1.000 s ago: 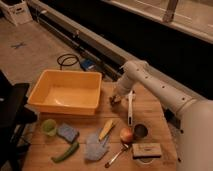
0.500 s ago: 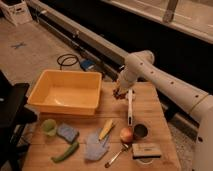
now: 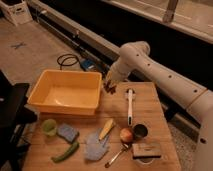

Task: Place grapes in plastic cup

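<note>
The grapes (image 3: 108,89) show as a small dark reddish clump at the tip of my gripper (image 3: 109,86), which is shut on them. They hang well above the wooden table (image 3: 150,107), beside the right back corner of the big yellow tub (image 3: 65,92). The plastic cup (image 3: 49,126), translucent light green, stands upright near the table's front left, in front of the tub and well away from the gripper. My white arm reaches in from the right.
A white-handled brush (image 3: 129,105) lies right of the gripper. In front are a yellow item (image 3: 106,129), apple (image 3: 126,134), metal cup (image 3: 140,131), spoon (image 3: 117,155), brown block (image 3: 146,150), blue cloth (image 3: 95,145), blue sponge (image 3: 67,132) and green vegetable (image 3: 65,151).
My gripper has moved left and slightly back with the grapes, from beside the brush toward the tub's right back corner. Nothing else on the table has moved.
</note>
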Tool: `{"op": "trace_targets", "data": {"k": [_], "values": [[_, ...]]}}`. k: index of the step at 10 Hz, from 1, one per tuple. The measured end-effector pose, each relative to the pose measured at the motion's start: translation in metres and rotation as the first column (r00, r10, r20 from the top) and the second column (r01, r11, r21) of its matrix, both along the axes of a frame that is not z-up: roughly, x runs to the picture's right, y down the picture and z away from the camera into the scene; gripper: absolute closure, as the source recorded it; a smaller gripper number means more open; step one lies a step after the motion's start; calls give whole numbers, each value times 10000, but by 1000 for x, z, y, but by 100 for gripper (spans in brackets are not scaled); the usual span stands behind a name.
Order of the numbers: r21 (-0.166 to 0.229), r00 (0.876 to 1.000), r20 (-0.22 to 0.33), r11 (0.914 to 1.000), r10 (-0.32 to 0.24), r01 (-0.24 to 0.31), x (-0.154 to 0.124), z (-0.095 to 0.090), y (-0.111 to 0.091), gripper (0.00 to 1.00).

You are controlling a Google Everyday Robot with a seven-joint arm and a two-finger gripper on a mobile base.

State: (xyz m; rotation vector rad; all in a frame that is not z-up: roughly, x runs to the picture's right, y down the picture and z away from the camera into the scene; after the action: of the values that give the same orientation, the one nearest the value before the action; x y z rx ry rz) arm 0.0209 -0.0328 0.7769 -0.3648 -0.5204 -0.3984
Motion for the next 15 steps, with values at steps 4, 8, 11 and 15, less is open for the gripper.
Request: {"op": "trace_targets", "data": {"k": [4, 8, 11, 15], "values": [[779, 9768, 1931, 9939, -925, 787, -67, -27, -20, 100], [1346, 9289, 3323, 9830, -1634, 1247, -123, -52, -38, 100], [1336, 9295, 3312, 9832, -1622, 1240, -122, -52, -38, 100], [1328, 9307, 3287, 9835, -1607, 1229, -120, -51, -38, 100]]}}
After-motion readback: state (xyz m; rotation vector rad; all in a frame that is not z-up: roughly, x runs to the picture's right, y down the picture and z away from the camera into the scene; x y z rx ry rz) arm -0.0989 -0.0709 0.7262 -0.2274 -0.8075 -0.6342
